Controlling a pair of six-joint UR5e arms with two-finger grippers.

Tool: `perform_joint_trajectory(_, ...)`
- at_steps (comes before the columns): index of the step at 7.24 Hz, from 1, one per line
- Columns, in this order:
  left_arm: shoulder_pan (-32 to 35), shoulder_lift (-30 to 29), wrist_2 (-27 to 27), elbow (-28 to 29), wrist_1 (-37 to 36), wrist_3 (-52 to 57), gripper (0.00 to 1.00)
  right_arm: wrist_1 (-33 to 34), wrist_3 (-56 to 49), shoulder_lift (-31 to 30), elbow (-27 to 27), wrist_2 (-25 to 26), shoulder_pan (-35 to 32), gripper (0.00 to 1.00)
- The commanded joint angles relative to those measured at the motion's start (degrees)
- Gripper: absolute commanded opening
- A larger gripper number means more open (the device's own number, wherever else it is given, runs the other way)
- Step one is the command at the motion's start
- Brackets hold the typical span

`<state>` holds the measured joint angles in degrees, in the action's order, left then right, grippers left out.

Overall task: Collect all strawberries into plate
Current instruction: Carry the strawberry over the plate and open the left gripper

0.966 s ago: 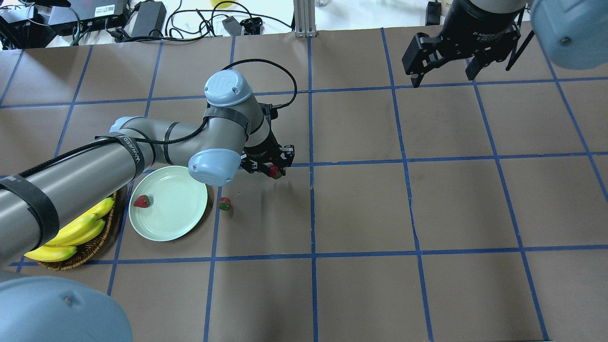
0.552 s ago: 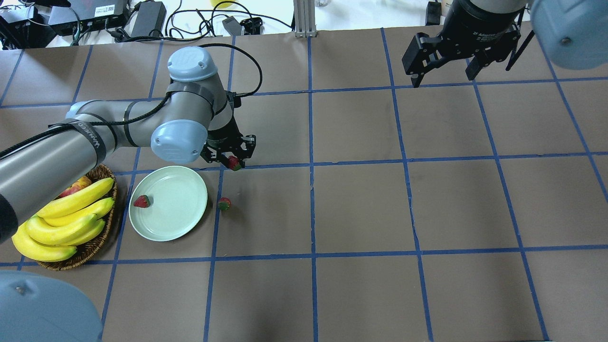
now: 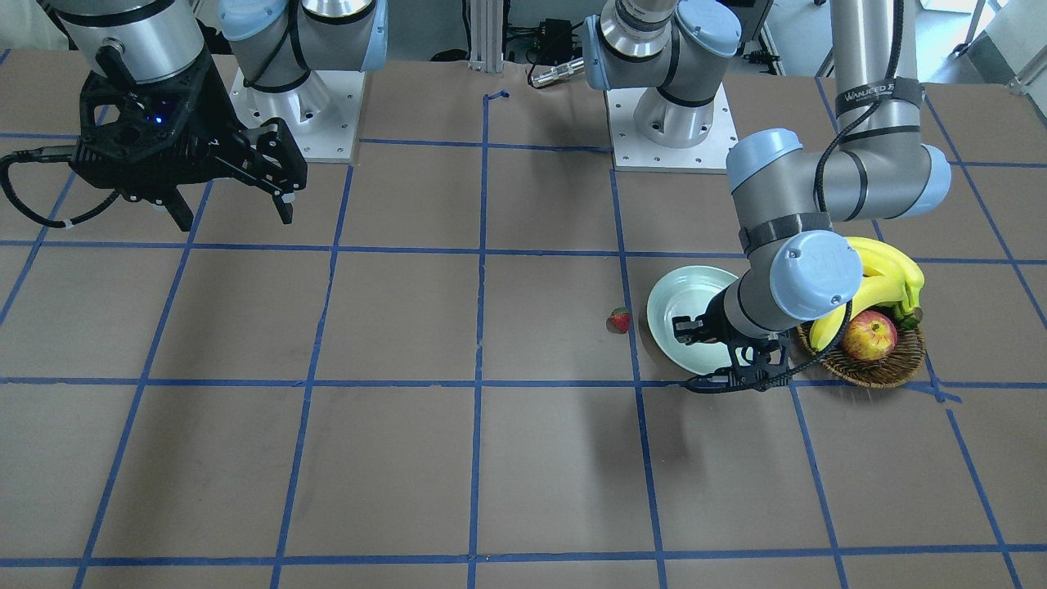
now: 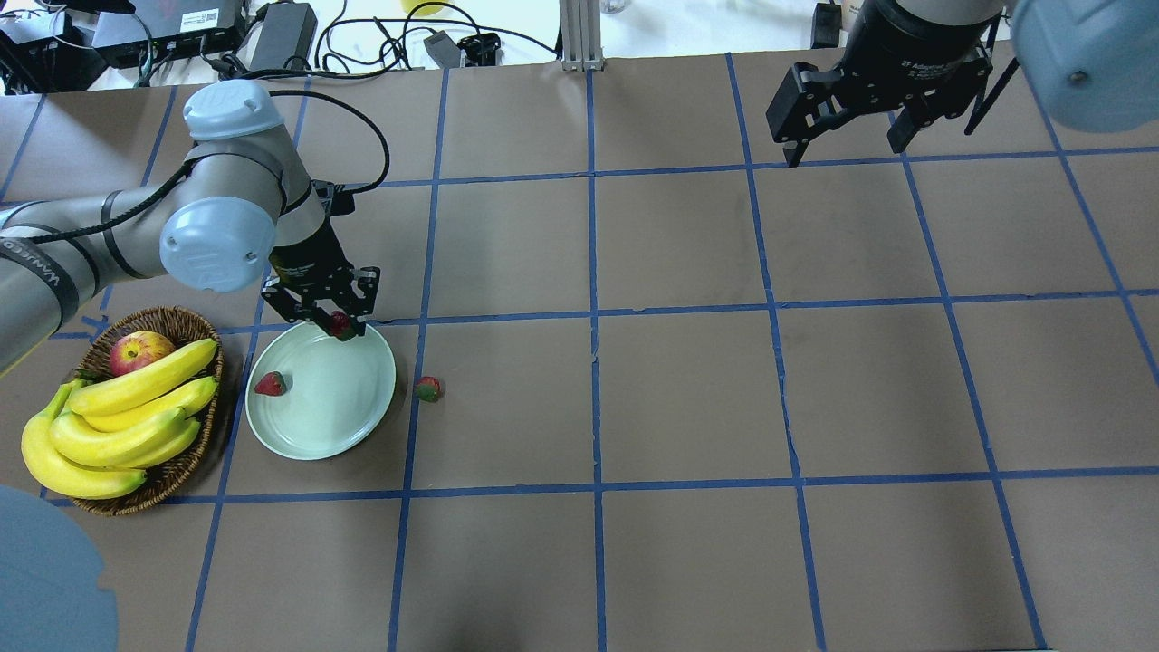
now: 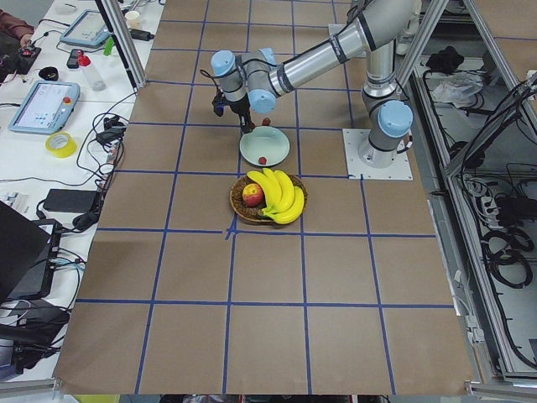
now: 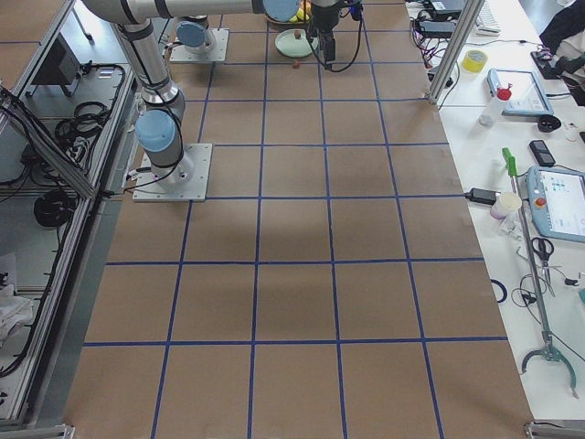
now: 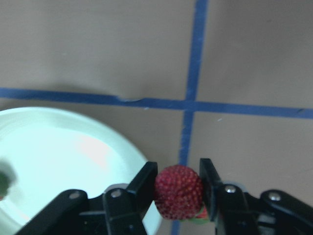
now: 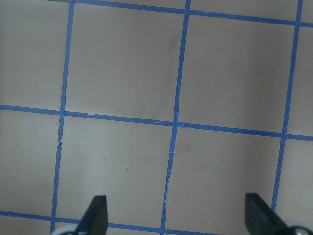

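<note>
The pale green plate [image 4: 337,400] lies at the table's left. One strawberry [image 4: 270,384] rests on its left side. A second strawberry [image 4: 427,389] lies on the paper just right of the plate and also shows in the front-facing view [image 3: 620,320]. My left gripper [image 4: 340,324] is shut on a third strawberry [image 7: 179,192] and holds it over the plate's far rim [image 7: 58,156]. My right gripper [image 4: 847,145] is open and empty, high over the far right of the table, with only bare paper under it in its wrist view [image 8: 176,218].
A wicker basket [image 4: 167,317] with bananas [image 4: 118,417] and a red-yellow apple [image 4: 138,351] stands just left of the plate. Cables and power bricks [image 4: 281,36] lie beyond the far edge. Blue tape lines grid the brown paper.
My left arm has swung left with the strawberry held, from over the paper right of the plate to above the plate's far rim. The right arm has not moved.
</note>
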<state>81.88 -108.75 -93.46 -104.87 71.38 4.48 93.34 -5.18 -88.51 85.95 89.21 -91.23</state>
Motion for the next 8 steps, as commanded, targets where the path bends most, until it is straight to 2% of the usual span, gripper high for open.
perform_joint_trajectory(1, -1.20, 0.38, -2.50, -4.36, 0.34, 2.72, 0.00, 0.00, 0.00, 0.00, 0.00, 0.09, 0.00, 1.00)
perform_joint_trajectory(3, -1.20, 0.38, -2.69, -4.64, 0.08, 2.99, 0.00, 0.00, 0.00, 0.00, 0.00, 0.00, 0.00, 1.00)
perform_joint_trajectory(4, -1.29, 0.21, -2.77, -4.55, 0.17, 4.03, 0.54, 0.00, 0.00, 0.00, 0.00, 0.00, 0.00, 1.00)
perform_joint_trajectory(5, -1.29, 0.29, -2.78, -4.38, 0.08, 4.04, 0.90, 0.00, 0.00, 0.00, 0.00, 0.00, 0.00, 1.00)
perform_joint_trajectory(6, -1.29, 0.47, -2.86, -4.12, -0.18, 3.96, 1.00, 0.00, 0.00, 0.00, 0.00, 0.00, 0.00, 1.00)
perform_joint_trajectory(8, 0.20, 1.61, -2.34, -0.70, 4.88, 3.52, 1.00, 0.00, 0.00, 0.00, 0.00, 0.09, 0.00, 1.00)
